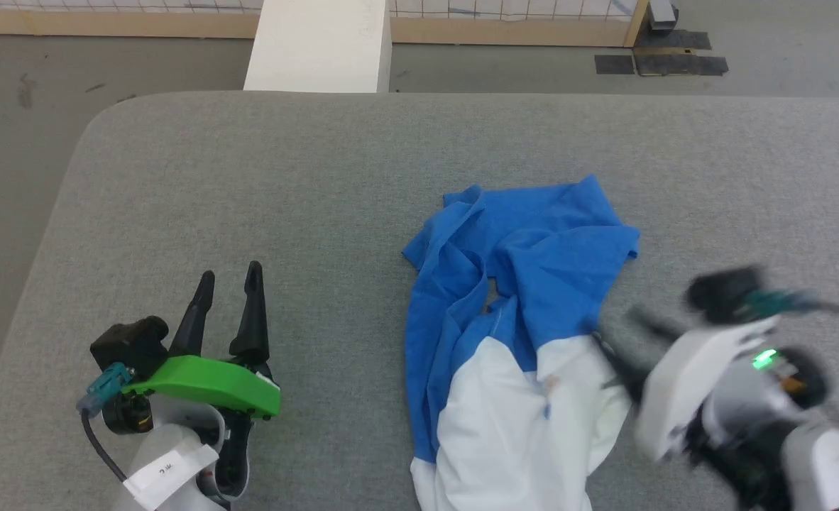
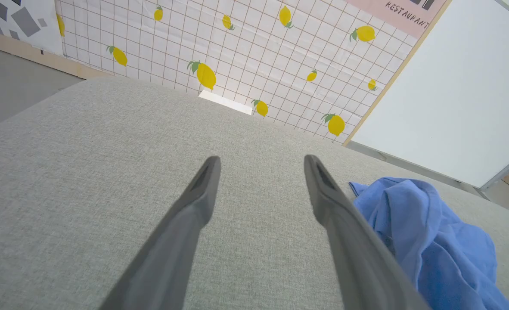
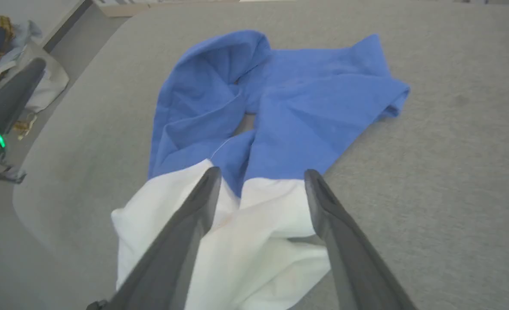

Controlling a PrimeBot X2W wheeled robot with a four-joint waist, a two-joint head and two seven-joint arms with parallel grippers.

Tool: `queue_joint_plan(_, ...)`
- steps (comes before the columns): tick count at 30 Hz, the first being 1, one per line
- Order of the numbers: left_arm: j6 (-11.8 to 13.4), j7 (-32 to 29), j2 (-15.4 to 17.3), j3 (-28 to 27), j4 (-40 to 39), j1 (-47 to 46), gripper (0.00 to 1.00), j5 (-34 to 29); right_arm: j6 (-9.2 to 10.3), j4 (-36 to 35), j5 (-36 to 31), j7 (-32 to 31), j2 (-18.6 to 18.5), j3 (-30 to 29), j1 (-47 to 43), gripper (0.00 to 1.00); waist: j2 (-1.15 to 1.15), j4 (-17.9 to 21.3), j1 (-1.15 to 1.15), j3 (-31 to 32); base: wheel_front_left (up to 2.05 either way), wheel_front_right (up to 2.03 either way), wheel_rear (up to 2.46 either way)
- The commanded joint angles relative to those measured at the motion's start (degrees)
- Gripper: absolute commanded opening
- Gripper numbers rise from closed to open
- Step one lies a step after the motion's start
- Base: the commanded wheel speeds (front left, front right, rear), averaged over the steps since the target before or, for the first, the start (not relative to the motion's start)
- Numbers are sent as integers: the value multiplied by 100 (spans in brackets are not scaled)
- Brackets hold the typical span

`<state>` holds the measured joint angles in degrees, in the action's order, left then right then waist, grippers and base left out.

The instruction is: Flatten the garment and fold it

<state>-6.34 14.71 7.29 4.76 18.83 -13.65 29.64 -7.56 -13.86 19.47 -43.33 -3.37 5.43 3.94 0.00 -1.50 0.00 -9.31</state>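
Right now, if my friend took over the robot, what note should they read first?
Left hand: open and empty, over the bare grey padded table, apart from the T-shirt.
Right hand: open, gripping nothing, fingers spread over the T-shirt's white part; I cannot tell if they touch it.
T-shirt: a crumpled heap, blue sleeves and shoulders on the far side, white body toward the robot.
Done: nothing that shows; it is neither flat nor folded.
Left: spread it flat, then fold it.
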Motion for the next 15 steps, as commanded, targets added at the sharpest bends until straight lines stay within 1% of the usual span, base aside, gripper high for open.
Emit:
queue_joint_plan(1,1,6,11,-10,-19,20,100,1,8,57,-198,200,25,-233,237,100,0,-27,0,-24,0,0,0)
queue_joint_plan(2,1,7,13,-12,-33,20,100,1,8,166,-276,282,33,-392,339,100,0,-40,0,-53,0,0,0)
queue_joint_plan(4,4,9,19,-6,-56,-4,100,-10,8,504,-642,411,42,-626,611,100,0,-91,0,-134,0,0,0)
queue_joint_plan(7,2,11,23,-1,-96,-62,100,-11,8,1248,-995,566,46,-813,1095,100,0,-183,0,-296,0,0,0)
queue_joint_plan(9,-2,12,27,11,-117,-111,100,-10,8,1750,-1162,664,47,-863,1421,100,0,-261,0,-416,0,0,0)
queue_joint_plan(15,-21,12,63,40,-106,-252,100,9,8,3112,-1658,831,48,-754,2253,100,0,-474,0,-742,0,0,0)
